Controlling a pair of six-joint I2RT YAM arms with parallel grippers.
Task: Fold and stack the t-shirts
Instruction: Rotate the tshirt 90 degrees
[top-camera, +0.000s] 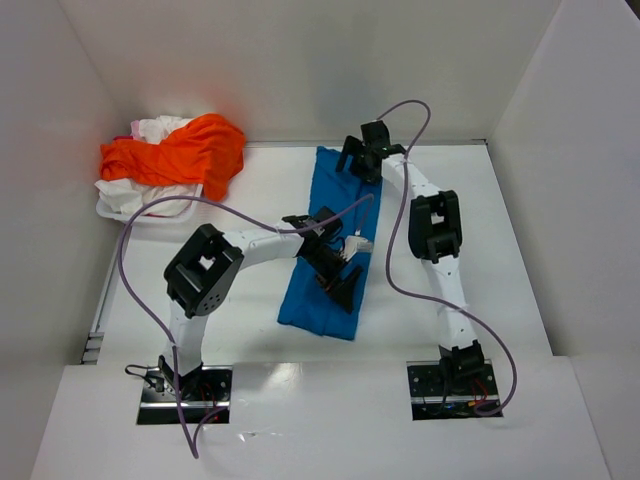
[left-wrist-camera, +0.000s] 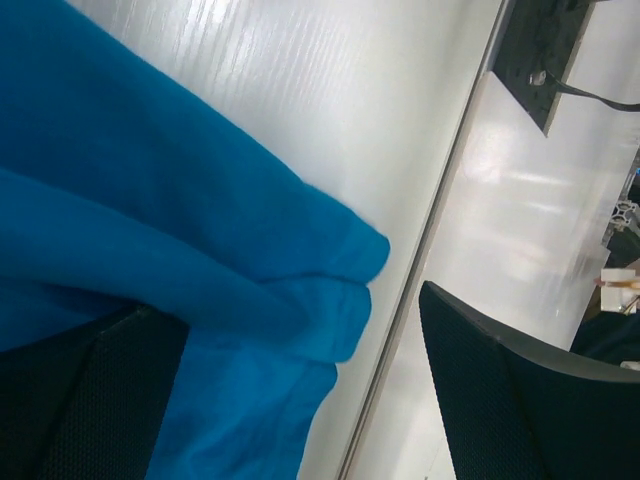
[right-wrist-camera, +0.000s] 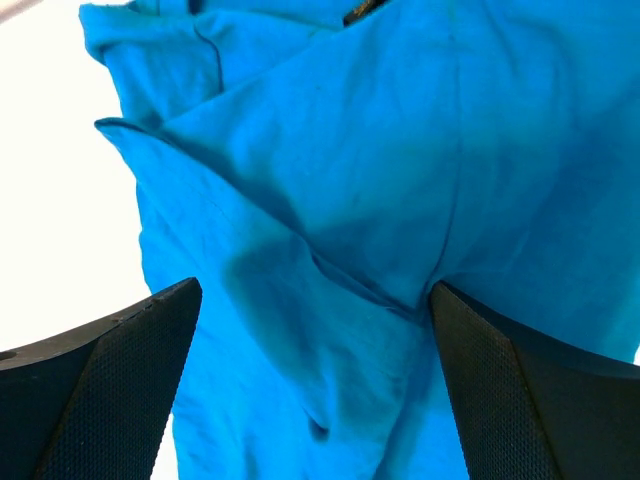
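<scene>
The bright blue t-shirt (top-camera: 330, 235) lies folded into a long strip down the middle of the table. My left gripper (top-camera: 340, 285) hovers over its near right part, jaws open. In the left wrist view (left-wrist-camera: 310, 400) a folded blue corner (left-wrist-camera: 330, 290) lies between the fingers, next to the right finger. My right gripper (top-camera: 365, 155) is at the shirt's far end, jaws open. In the right wrist view (right-wrist-camera: 315, 390) wrinkled blue cloth (right-wrist-camera: 330, 200) fills the gap below them. The orange t-shirt (top-camera: 180, 150) lies crumpled on white ones (top-camera: 125, 195) at the far left.
White walls enclose the table on the left, back and right. A seam (left-wrist-camera: 420, 270) between the table top and the near shelf runs just beside the shirt's near corner. Purple cables (top-camera: 390, 260) loop along both arms.
</scene>
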